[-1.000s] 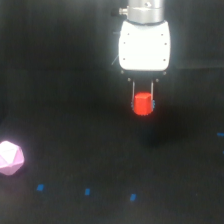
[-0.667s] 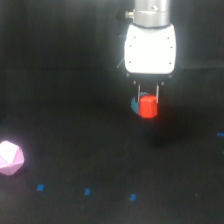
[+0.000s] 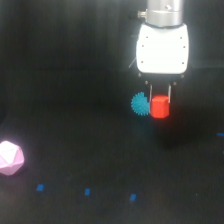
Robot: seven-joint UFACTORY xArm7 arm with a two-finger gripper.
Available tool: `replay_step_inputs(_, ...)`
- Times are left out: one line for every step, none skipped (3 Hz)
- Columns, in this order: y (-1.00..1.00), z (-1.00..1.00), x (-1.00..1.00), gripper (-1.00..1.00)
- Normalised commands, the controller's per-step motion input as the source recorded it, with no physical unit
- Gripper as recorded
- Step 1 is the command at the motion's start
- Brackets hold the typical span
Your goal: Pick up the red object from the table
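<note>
The red object (image 3: 160, 106), a small red-orange faceted block, sits between the two thin fingers of my gripper (image 3: 160, 104) in the exterior view. The jaws are shut on it and it hangs above the black table (image 3: 75, 100). The white gripper body rises above it at the upper right. A cyan spiky ball (image 3: 140, 104) shows just to the exterior view's left of the block, partly behind it.
A larger pink faceted polyhedron (image 3: 10, 157) lies on the table at the exterior view's far left. Several small blue marks (image 3: 87, 191) dot the near part of the table.
The gripper has moved toward the exterior view's right with the red block in it. The cyan spiky ball, hidden behind the block before, now shows beside it.
</note>
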Motion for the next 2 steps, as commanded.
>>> replay_step_inputs(0.31,0.56,-0.36,-1.00)
replay_step_inputs(-0.45,0.12,-0.23,-1.00)
